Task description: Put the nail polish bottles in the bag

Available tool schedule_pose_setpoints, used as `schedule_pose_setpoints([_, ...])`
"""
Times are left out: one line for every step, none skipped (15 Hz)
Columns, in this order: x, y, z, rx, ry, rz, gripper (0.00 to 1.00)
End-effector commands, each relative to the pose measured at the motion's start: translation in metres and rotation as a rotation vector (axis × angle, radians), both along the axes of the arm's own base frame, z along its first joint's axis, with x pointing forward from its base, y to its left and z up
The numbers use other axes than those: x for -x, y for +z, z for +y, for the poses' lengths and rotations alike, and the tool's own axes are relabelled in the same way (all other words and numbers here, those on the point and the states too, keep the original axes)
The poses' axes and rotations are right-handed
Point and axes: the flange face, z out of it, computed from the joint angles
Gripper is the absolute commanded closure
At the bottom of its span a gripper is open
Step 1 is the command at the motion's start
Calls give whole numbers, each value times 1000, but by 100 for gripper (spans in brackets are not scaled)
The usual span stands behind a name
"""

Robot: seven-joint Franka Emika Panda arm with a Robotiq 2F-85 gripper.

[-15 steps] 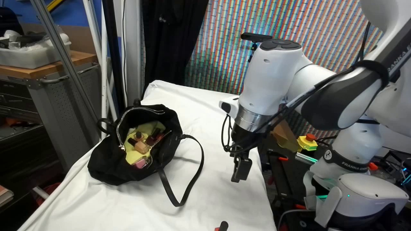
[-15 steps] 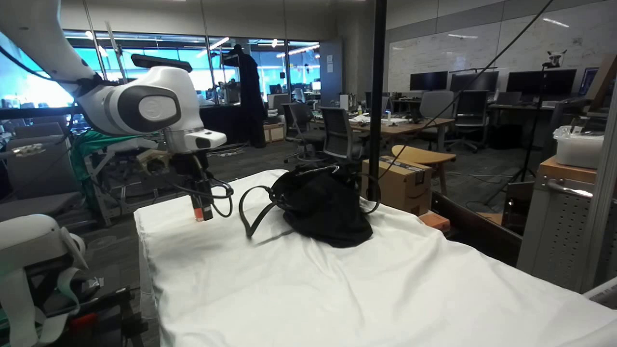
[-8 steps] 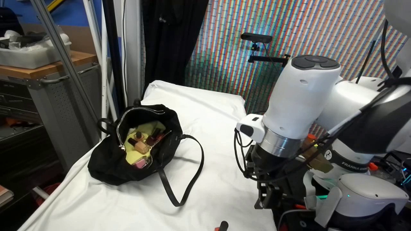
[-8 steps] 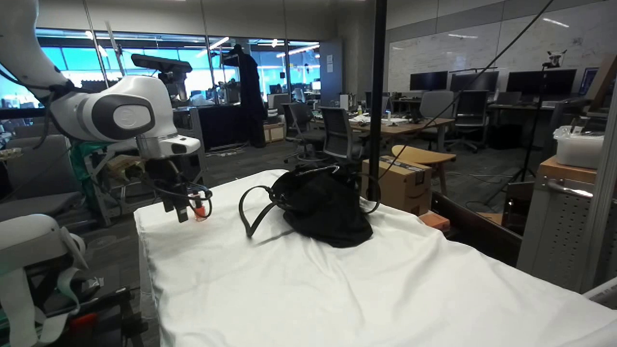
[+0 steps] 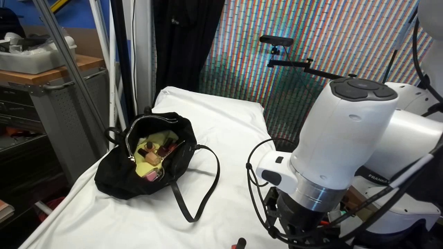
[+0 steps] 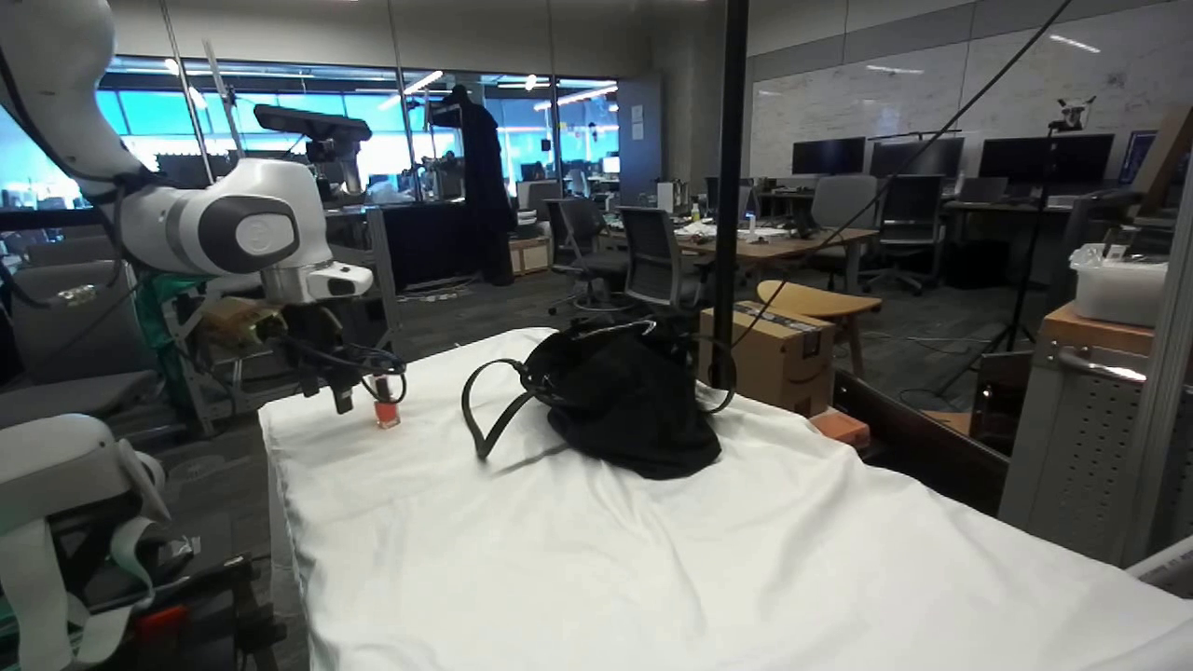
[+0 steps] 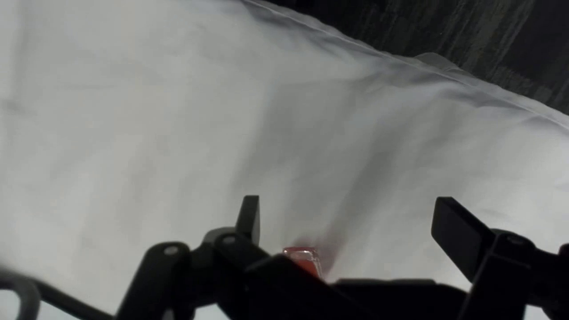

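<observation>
A red nail polish bottle with a dark cap stands upright on the white cloth. Only its cap and a sliver of red reach into the bottom of an exterior view. My gripper is open, its fingers wide apart with nothing gripped. In the wrist view the bottle's base peeks out beside the left finger, which hides the remainder. An exterior view has the gripper slightly above the cloth, beside the bottle. The black bag gapes, and several bottles, among them a peach one and a pink one, lie on its yellow-green lining.
The bag's long strap loops across the cloth toward the robot's side. Cables hang in loops from the wrist. The table's edge runs along the upper right of the wrist view, with dark floor beyond.
The arm has moved toward the lower right in an exterior view, its fingertips passing out of that frame. The gripper has cleared the line of sight to the red bottle. Bottle and bag stay put.
</observation>
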Motion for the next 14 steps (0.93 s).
schedule_pose_setpoints([-20, -6, 26, -48, 41, 12, 0])
schedule_pose_setpoints([-25, -8, 30, -52, 46, 9, 0])
schedule_pose_setpoints([-30, -10, 34, -55, 53, 10, 0])
schedule_pose_setpoints([-34, -12, 37, -58, 58, 10, 0])
schedule_pose_setpoints([-38, -15, 40, -59, 64, 12, 0])
schedule_pose_setpoints([-42, -18, 43, -53, 71, 12, 0])
schedule_pose_setpoints([-46, -19, 44, -42, 75, 10, 0])
schedule_pose_setpoints([-50, -22, 46, -35, 78, 5, 0])
schedule_pose_setpoints([-54, -24, 45, -22, 83, -1, 0])
schedule_pose_setpoints([-58, -26, 44, -10, 88, -6, 0])
schedule_pose_setpoints([-62, -27, 43, -1, 89, -11, 0])
schedule_pose_setpoints([-66, -27, 42, 3, 90, -16, 0])
schedule_pose_setpoints([-68, -28, 40, 9, 88, -20, 0])
schedule_pose_setpoints([-71, -28, 39, 13, 87, -23, 0])
